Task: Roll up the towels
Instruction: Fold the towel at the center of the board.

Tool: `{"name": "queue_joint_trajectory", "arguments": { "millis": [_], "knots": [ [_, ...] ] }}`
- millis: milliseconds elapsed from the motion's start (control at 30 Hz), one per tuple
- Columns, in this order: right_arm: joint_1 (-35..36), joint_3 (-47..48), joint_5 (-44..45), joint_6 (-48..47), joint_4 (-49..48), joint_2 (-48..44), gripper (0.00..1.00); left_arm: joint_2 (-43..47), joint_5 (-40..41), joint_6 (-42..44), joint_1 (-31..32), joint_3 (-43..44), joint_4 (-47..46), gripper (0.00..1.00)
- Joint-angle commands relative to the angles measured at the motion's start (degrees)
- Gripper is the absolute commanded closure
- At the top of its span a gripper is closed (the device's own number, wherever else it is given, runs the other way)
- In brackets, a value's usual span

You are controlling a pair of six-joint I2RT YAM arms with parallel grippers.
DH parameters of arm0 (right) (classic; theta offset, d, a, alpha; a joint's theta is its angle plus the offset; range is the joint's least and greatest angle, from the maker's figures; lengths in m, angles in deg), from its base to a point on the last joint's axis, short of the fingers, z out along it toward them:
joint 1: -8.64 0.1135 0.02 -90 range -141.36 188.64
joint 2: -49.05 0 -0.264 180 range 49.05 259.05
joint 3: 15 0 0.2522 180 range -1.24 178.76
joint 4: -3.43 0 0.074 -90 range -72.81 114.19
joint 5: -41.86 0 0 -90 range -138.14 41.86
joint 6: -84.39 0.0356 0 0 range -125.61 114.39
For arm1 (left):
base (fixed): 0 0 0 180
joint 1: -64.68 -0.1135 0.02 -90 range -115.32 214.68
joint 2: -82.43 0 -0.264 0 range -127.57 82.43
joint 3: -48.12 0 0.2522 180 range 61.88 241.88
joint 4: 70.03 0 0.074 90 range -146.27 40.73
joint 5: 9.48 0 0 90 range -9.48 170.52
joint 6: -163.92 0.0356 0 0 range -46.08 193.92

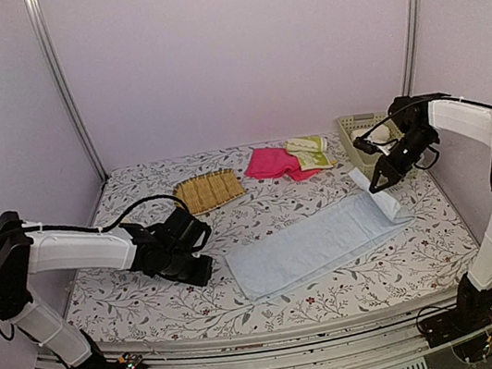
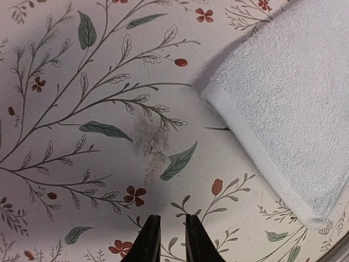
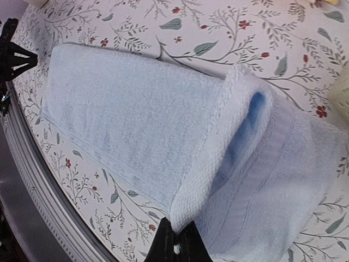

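A long light blue towel (image 1: pixel 312 244) lies flat across the middle of the table. My right gripper (image 1: pixel 379 184) is shut on a corner of its right end, which is lifted and curls over the flat part. In the right wrist view the gripper (image 3: pixel 177 226) pinches the towel's (image 3: pixel 136 109) hem. My left gripper (image 1: pixel 199 271) rests low beside the towel's left end without touching it. Seen from the left wrist, that gripper (image 2: pixel 172 218) shows a narrow gap with nothing in it, and the towel's corner (image 2: pixel 283 98) lies off to the right. A pink towel (image 1: pixel 271 162) and a yellow-green towel (image 1: pixel 308 151) lie at the back.
A tan slatted mat (image 1: pixel 209 190) lies at the back, left of the pink towel. A pale green lattice basket (image 1: pixel 361 129) stands at the back right, just behind my right gripper. The table's metal front rail (image 1: pixel 281 347) runs along the near edge.
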Motion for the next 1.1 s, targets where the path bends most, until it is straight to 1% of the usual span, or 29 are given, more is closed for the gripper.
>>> {"name": "queue_joint_trajectory", "arguments": {
  "millis": [0,200,367,600,800,1067],
  "knots": [
    [5.78,-3.05,-6.79,2.68,-1.27,2.24,0.97,-1.05,0.47,-0.91,-1.05,1.31,0.13,0.83],
    [12.80,-4.76,-9.81,5.46,-6.75,4.81,0.97,-1.74,-1.48,-2.49,-1.03,1.29,-1.12,0.83],
    [15.32,-4.64,-13.52,9.18,-11.95,6.73,0.97,-1.68,-4.71,-4.33,-1.03,-0.15,-4.19,0.83],
    [20.46,-0.12,-17.08,12.54,-13.50,12.08,0.97,-2.48,-8.87,-7.24,-1.02,-0.79,-7.39,0.83],
    [26.01,2.65,-19.86,15.67,-15.44,13.74,0.97,-3.90,-11.21,-8.94,-0.85,-0.87,-8.44,0.83],
    [31.32,6.65,-19.85,19.55,-16.36,15.69,0.97,-4.18,-11.63,-10.83,-0.28,-2.72,-9.50,0.84]
  ]
}}
